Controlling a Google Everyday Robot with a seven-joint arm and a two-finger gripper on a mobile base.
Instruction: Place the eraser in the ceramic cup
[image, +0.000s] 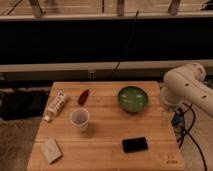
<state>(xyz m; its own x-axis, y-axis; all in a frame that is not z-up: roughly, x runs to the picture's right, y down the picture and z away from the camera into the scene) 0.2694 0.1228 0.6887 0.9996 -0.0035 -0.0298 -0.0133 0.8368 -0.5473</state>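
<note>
The eraser (135, 145), a flat black slab with rounded corners, lies right of the cup (80, 119) and nearer the camera, well apart. The gripper (167, 117) hangs far right of the cup, jaws apart, holding nothing.

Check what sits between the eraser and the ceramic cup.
Nothing: bare wooden table between eraser and ceramic cup in the camera view. End effector hangs at the table's right edge, away from both.
</note>
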